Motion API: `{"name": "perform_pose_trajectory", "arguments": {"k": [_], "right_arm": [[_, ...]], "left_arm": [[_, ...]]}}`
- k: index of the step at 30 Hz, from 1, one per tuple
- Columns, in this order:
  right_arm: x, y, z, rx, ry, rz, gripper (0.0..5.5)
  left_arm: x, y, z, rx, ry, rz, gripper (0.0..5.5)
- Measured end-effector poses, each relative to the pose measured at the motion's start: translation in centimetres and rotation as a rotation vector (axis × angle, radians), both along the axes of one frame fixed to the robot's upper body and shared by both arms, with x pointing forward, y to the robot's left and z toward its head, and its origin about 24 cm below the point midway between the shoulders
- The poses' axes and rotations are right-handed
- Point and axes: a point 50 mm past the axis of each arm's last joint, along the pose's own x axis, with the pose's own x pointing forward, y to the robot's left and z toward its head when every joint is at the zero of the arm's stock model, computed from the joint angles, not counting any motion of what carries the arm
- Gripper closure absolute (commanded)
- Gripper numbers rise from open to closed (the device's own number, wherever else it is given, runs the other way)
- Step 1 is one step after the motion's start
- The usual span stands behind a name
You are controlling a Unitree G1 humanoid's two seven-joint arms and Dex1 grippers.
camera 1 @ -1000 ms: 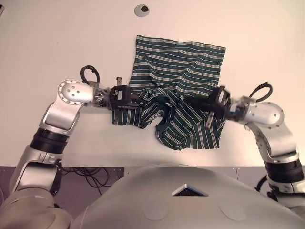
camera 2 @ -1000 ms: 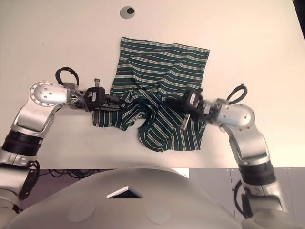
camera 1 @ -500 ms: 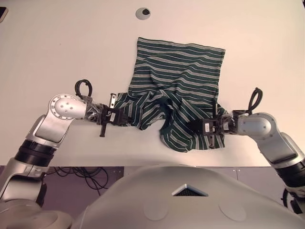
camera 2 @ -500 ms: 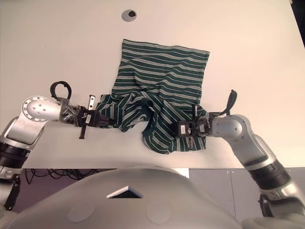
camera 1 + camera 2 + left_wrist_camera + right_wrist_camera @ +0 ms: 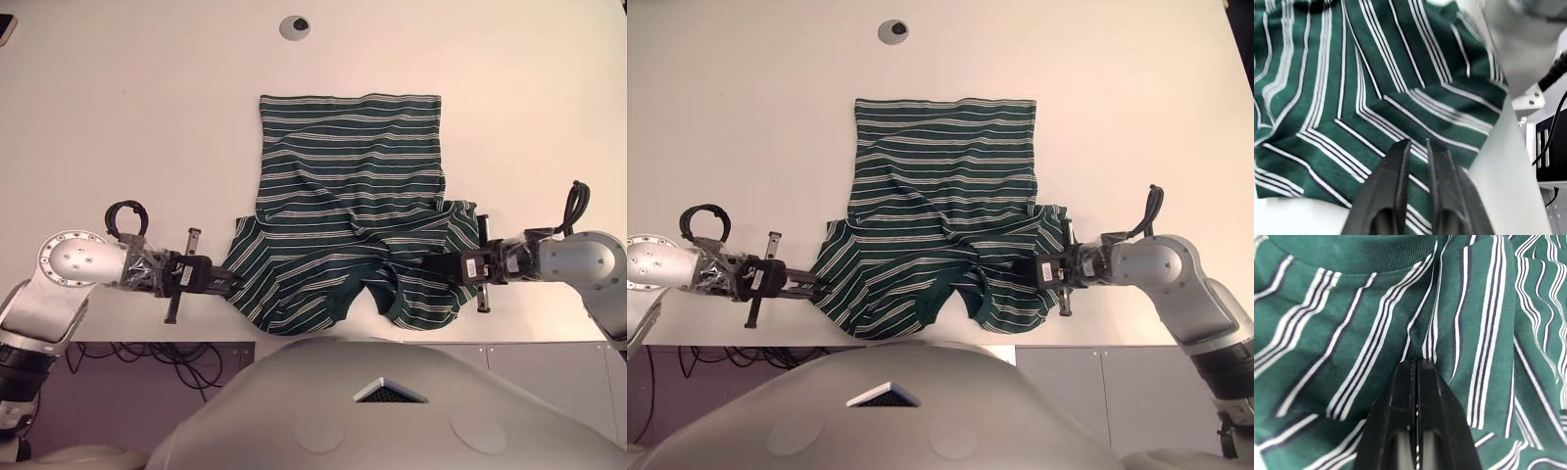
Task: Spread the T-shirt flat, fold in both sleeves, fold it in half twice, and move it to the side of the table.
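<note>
The T-shirt (image 5: 353, 196), dark green with white stripes, lies on the white table (image 5: 127, 117), hem at the far end and sleeves and collar by the near edge. It is mostly spread out, with wrinkles around the collar. My left gripper (image 5: 230, 284) sits low at the shirt's left sleeve, its fingers (image 5: 1400, 161) slightly open just above the cloth. My right gripper (image 5: 433, 264) is at the right sleeve, shut on a fold of the striped fabric (image 5: 1459, 323). Both arms reach in from the sides along the near edge.
A round cable hole (image 5: 294, 26) sits in the table beyond the shirt's hem. A small dark object (image 5: 6, 25) lies at the far left corner. The table's front edge (image 5: 147, 341) runs just below the grippers, with bare tabletop on both sides of the shirt.
Both grippers have drawn apart and back toward the near edge, pulling the bunched sleeves outward. The crumpled shirt has stretched out and its hem now lies square.
</note>
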Motion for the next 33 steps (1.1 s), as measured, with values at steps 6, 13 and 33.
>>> {"name": "perform_pose_trajectory", "arguments": {"k": [6,13,33], "right_arm": [[-1.3,-0.7,0.4,0.067,0.134,-0.015,5.5],[0.7,-0.3,4.1,0.282,0.051,-0.101,5.5],[14.6,3.2,-3.8,0.096,-0.414,-0.629,5.5]], "left_arm": [[0.5,0.0,1.5,-0.149,0.008,0.024,4.56],[5.7,-1.6,2.5,-0.251,-0.142,0.249,4.56],[17.0,-7.0,-4.9,0.124,-0.527,0.374,5.48]]}}
